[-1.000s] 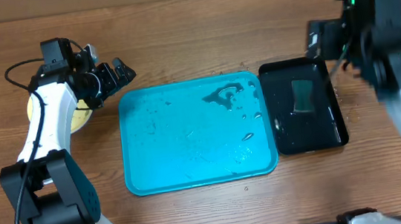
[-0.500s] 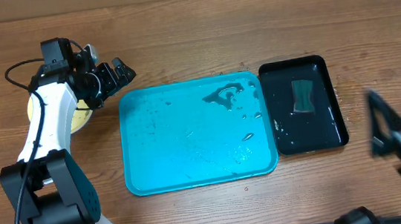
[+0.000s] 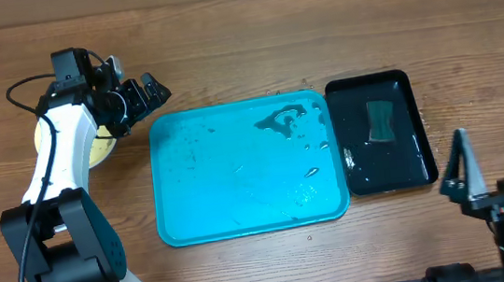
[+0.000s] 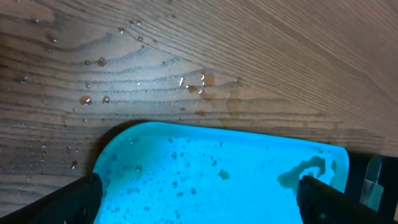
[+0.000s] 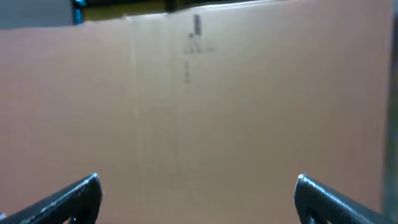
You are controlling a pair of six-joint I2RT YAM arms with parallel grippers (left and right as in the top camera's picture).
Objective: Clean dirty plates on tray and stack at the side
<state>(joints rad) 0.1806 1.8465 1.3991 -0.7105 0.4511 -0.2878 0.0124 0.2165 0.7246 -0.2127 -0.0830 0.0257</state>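
The turquoise tray (image 3: 236, 171) lies mid-table, wet with droplets and a puddle near its far right corner, with no plate on it. It also shows in the left wrist view (image 4: 217, 180). A pale yellow plate (image 3: 101, 149) lies left of the tray, mostly hidden under my left arm; I cannot tell whether other plates lie under it. My left gripper (image 3: 141, 93) is open and empty, just beyond the tray's far left corner. My right gripper (image 3: 501, 154) is open and empty at the front right, its fingers pointing up; its wrist view shows only a brown cardboard wall (image 5: 199, 106).
A glossy black tray (image 3: 413, 157) stands right of the turquoise tray, wet, with a dark sponge (image 3: 380, 121) in it. Water drops dot the wooden table (image 4: 124, 68) beyond the tray's corner. A black cable (image 3: 21, 85) loops by the left arm.
My right arm has swung from above the black tray's far edge up and toward the front right of the table. The left arm has not moved.
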